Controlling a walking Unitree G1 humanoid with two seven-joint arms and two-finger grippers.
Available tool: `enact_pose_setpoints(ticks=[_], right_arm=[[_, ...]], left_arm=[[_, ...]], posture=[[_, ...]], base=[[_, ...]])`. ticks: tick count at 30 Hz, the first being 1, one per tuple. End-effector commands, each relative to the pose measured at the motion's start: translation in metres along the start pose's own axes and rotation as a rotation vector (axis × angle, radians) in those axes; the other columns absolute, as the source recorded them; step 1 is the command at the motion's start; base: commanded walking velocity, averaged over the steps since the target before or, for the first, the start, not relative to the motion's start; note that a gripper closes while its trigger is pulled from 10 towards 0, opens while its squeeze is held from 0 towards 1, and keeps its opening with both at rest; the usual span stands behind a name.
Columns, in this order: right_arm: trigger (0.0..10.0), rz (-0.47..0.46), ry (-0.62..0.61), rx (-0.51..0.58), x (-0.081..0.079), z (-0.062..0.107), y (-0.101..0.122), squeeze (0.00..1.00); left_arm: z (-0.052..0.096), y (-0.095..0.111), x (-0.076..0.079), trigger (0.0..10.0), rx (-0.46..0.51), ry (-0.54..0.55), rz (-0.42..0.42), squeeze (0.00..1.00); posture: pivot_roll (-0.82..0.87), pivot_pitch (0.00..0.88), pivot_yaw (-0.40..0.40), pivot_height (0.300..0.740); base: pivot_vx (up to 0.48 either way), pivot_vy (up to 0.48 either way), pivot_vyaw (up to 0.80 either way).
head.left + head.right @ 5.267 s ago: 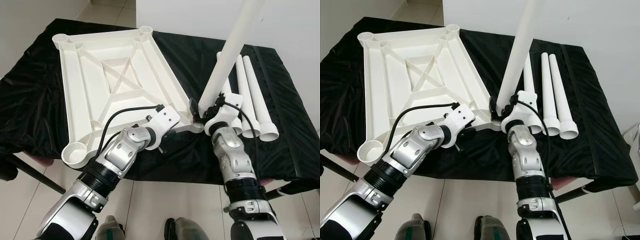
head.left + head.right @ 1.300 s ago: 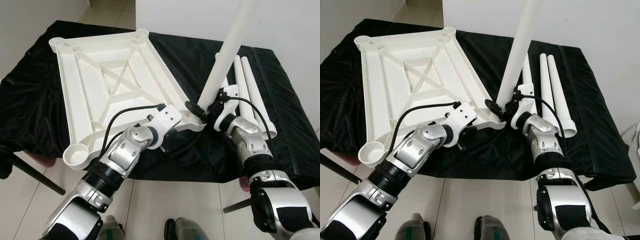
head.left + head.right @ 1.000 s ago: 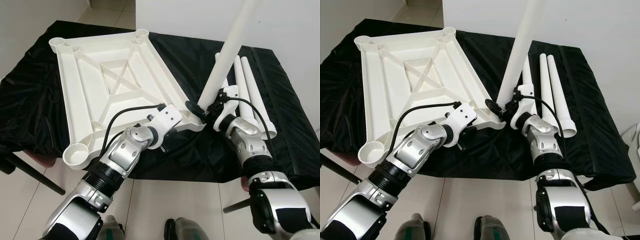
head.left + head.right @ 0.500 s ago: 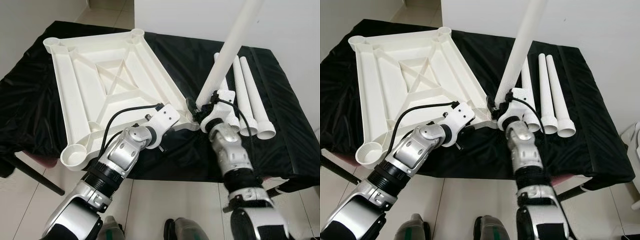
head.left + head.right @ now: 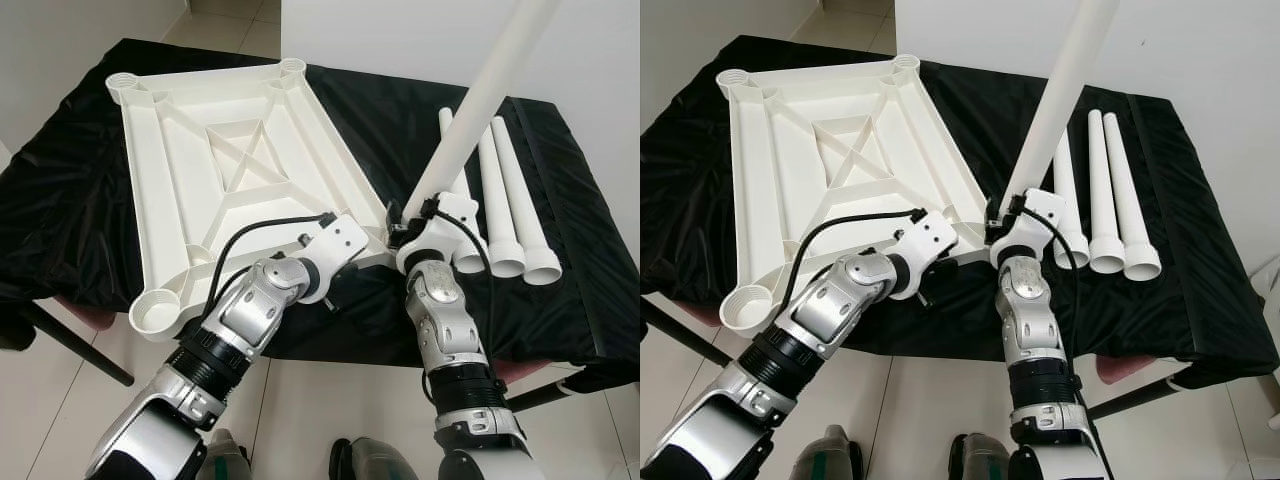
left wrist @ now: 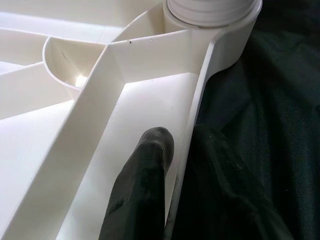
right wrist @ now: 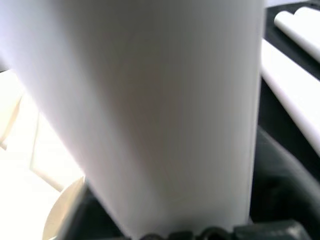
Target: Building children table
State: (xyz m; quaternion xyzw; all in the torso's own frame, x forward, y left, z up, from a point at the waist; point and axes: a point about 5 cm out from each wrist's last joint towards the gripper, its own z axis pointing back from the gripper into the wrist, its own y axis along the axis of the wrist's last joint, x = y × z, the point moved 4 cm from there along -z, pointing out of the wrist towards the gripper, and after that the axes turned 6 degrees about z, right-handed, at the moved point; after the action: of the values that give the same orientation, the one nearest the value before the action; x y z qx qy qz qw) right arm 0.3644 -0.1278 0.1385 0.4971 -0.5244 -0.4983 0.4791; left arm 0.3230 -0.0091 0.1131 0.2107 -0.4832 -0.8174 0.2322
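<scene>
The white table top (image 5: 160, 190) lies upside down on the black cloth. My left gripper (image 6: 185, 145) is shut on its near rim: one black finger (image 6: 145, 185) is inside the rim, the other outside, beside the near right corner socket (image 6: 235, 30). A white leg (image 5: 480, 110) stands in that socket, leaning to the right. My right gripper (image 5: 402, 228) is shut on the leg's lower end. The leg (image 7: 160, 110) is close up in the right wrist view.
Three spare white legs (image 5: 505, 190) lie side by side on the cloth at the right. The black-covered table (image 5: 60, 200) ends just before my arms, with tiled floor (image 5: 320, 410) below. A white wall stands behind the table.
My right forearm has swung in from the right to straight below the leg, still holding it, and the leg leans a little more to the right. The left gripper keeps its hold on the rim.
</scene>
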Motion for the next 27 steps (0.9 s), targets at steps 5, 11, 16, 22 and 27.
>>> enact_pose_setpoints(ticks=[5,11,16,22,27], right_arm=[[10.0,-0.046,0.037,0.000,-0.002,0.002,0.001,1.00],[10.0,-0.076,0.184,0.047,-0.005,-0.002,0.015,1.00],[10.0,-0.024,0.354,0.059,0.000,-0.008,0.024,0.00],[10.0,0.043,0.511,0.068,0.012,-0.013,0.027,0.00],[10.0,0.085,0.605,0.039,0.019,-0.015,0.019,0.00]], left_arm=[[-0.001,0.007,0.014,10.0,0.023,-0.078,-0.026,0.00],[-0.002,0.007,0.016,10.0,0.024,-0.080,-0.026,0.00],[-0.003,0.008,0.016,10.0,0.027,-0.082,-0.029,0.00],[-0.003,0.009,0.014,10.0,0.029,-0.081,-0.032,0.00],[-0.004,0.012,0.014,10.0,0.035,-0.082,-0.033,0.00]], posture=[[-0.02,0.004,-0.047,0.740],[-0.03,0.000,-0.046,0.740],[-0.03,0.000,-0.049,0.740],[-0.04,0.001,-0.047,0.740],[-0.05,0.007,-0.042,0.740]], base=[[0.000,0.000,0.00],[0.000,0.000,0.00],[0.000,0.000,0.00],[0.000,0.000,0.00],[0.000,0.000,0.00]])
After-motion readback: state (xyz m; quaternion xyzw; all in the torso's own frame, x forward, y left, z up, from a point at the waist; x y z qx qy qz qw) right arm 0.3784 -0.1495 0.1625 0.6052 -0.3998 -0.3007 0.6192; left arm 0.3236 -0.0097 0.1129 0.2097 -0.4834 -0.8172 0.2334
